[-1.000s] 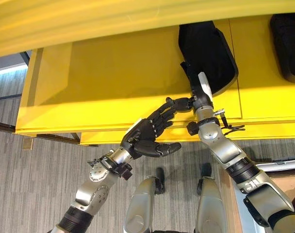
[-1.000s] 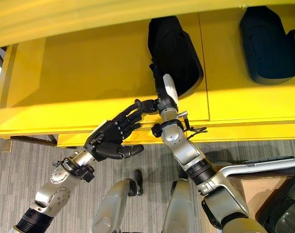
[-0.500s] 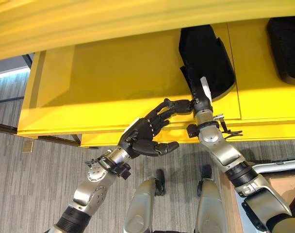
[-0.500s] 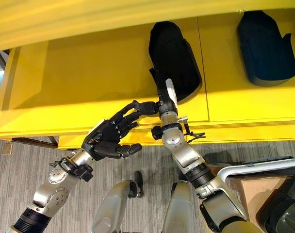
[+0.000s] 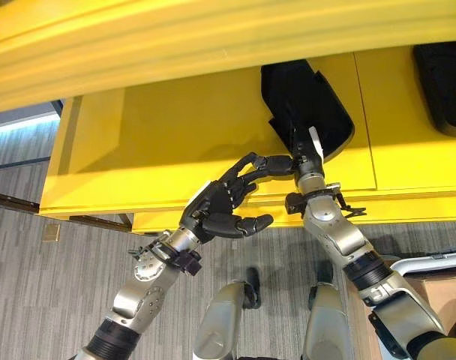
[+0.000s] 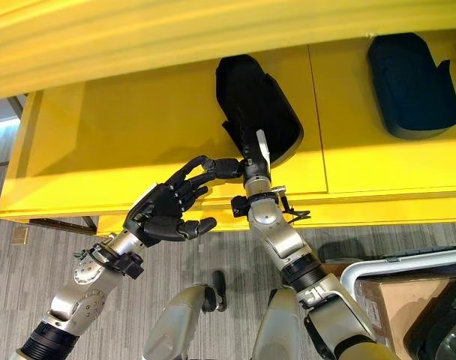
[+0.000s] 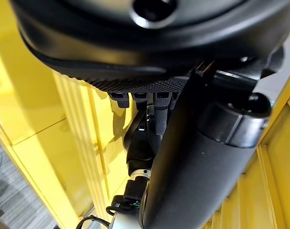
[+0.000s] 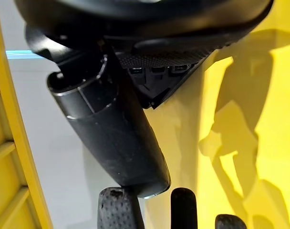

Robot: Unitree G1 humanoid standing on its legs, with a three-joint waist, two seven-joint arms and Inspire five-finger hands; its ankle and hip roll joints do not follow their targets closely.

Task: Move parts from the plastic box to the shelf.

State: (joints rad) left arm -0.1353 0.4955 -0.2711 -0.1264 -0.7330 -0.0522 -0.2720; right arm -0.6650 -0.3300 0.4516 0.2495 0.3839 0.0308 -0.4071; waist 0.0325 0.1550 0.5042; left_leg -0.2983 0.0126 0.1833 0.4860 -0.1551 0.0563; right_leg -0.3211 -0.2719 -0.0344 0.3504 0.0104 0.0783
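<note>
The black part (image 6: 254,101) stayed about where it was on the yellow shelf (image 6: 138,127); its near end, which had lain close to the front edge beside the panel seam, still lay there. The right hand (image 6: 252,159) stayed with it, reaching no deeper past the front edge with its fingers against the part's near end. The left hand (image 6: 164,210) rose toward the front edge, its fingertips kept close to the right hand's thumb. The head camera also shifted, bringing more of the upper board into sight.
</note>
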